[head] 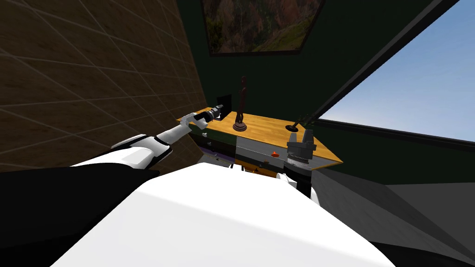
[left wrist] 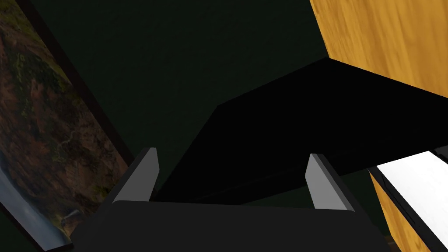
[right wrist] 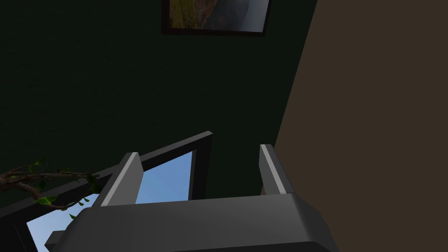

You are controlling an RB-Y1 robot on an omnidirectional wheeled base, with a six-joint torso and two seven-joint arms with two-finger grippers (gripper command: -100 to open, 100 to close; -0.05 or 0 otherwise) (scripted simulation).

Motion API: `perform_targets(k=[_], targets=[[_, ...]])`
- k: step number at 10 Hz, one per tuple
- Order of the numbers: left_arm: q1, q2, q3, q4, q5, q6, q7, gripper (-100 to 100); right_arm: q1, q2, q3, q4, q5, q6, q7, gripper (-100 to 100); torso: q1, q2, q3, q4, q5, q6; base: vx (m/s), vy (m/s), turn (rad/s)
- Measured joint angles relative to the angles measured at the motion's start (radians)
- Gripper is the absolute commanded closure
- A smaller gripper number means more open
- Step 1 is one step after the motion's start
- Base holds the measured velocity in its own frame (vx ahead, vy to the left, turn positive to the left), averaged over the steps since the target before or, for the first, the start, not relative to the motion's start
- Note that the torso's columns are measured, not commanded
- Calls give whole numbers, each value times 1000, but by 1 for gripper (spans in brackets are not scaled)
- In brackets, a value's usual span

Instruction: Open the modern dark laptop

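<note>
This looks like a room in a home, set up as a small study corner. A wooden surface (head: 269, 127) with a warm yellow top stands against a dark green wall (head: 287, 83), with grey and dark drawers (head: 255, 155) in its front. On it stand a slim dark figurine (head: 240, 104) on a round base and a dark laptop (head: 224, 103) near the far corner. A framed landscape picture (head: 259, 25) hangs on the wall above. To one side runs a brown wall of large tiles (head: 93, 69). On the other side a big dark-framed window (head: 417, 83) shows blue sky, with a leafy branch (right wrist: 43, 188) beside it.
</note>
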Motion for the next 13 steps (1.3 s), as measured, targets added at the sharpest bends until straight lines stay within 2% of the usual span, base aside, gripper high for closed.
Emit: perform_targets(k=[2,4,5,7,8,10,11,13], targets=[[-49,42,-18,33,20,25,3,-100,0,0,0,0,0,0,0,0,-1,0,0,0,0,0,-20,-71,-3],[-114,98,-56,92,54,38,7,-100,0,0,0,0,0,0,0,0,-3,0,0,0,-1,0,-21,-83,-1],[-115,115,-44,82,54,61,9,-100,0,0,0,0,0,0,0,0,-3,1,0,0,-1,0,-20,-67,0],[-160,152,-70,121,78,73,11,-100,0,0,0,0,0,0,0,0,-1,0,0,0,0,0,-13,-55,-2],[-184,166,-80,139,86,83,11,-100,0,0,0,0,0,0,0,0,-2,0,0,0,0,0,-6,-26,2],[-191,176,-83,138,92,91,13,-100,0,0,0,0,0,0,0,0,-1,-4,-3,-1,0,0,70,-18,-26],[-192,178,-83,137,93,92,14,100,0,0,0,0,0,0,0,0,-1,-2,-2,-1,0,0,5,-2,14],[-192,172,-77,144,101,95,18,100,0,0,0,0,0,0,0,0,2,3,2,1,3,1,10,77,23]])
